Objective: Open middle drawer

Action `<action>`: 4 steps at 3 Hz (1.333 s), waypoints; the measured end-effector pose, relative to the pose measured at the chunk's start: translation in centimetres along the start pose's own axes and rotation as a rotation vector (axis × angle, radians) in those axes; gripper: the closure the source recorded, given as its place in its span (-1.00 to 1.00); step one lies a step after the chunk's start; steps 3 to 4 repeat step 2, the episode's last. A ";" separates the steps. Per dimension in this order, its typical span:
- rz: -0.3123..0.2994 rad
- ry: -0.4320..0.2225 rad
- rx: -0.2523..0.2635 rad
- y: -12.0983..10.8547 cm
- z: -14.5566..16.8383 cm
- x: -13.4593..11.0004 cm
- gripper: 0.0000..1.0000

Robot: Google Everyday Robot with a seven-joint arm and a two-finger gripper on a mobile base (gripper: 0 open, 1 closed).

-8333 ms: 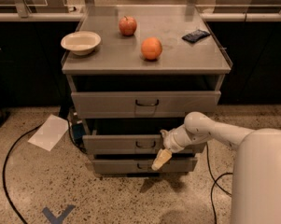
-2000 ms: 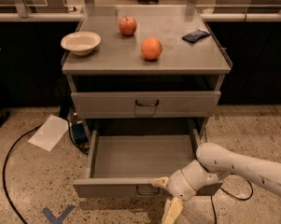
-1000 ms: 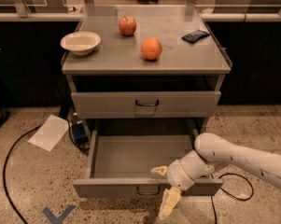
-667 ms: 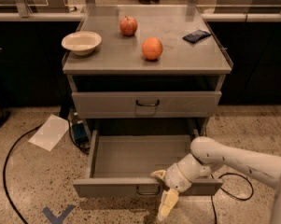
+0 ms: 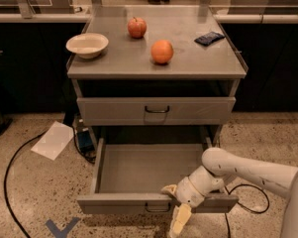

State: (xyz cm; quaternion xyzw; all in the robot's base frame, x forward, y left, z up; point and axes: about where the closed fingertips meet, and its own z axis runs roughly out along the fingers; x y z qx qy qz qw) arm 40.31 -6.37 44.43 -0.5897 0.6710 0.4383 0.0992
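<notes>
The middle drawer (image 5: 138, 168) is pulled far out of the grey cabinet. It is a wide shallow grey tray with nothing in it. Its low flat front (image 5: 114, 203) carries a small dark wire handle (image 5: 157, 208) at centre. My gripper (image 5: 171, 210) is at the drawer front, just right of the handle. Its cream fingers are apart: one fingertip (image 5: 168, 188) lies over the top rim, the other (image 5: 180, 221) hangs below the front. It holds nothing. My white arm (image 5: 247, 170) comes in from the right.
The taller top drawer (image 5: 156, 110) is shut; the lowest drawer is hidden under the open one. On top stand a bowl (image 5: 87, 44), an apple (image 5: 136, 27), an orange (image 5: 162, 51) and a dark packet (image 5: 209, 37). Paper (image 5: 53, 140) and cables (image 5: 10, 182) lie on the floor.
Over eight seconds the middle drawer came from nearly shut to far out, with my gripper at its front. In the last second the gripper drew the drawer only slightly further out.
</notes>
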 end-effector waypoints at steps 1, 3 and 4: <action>-0.002 -0.013 -0.033 2.1 -0.1 0.0 -1.00; -0.002 -0.013 -0.033 2.1 -0.1 0.0 -1.00; -0.002 -0.013 -0.033 2.1 -0.1 0.0 -1.00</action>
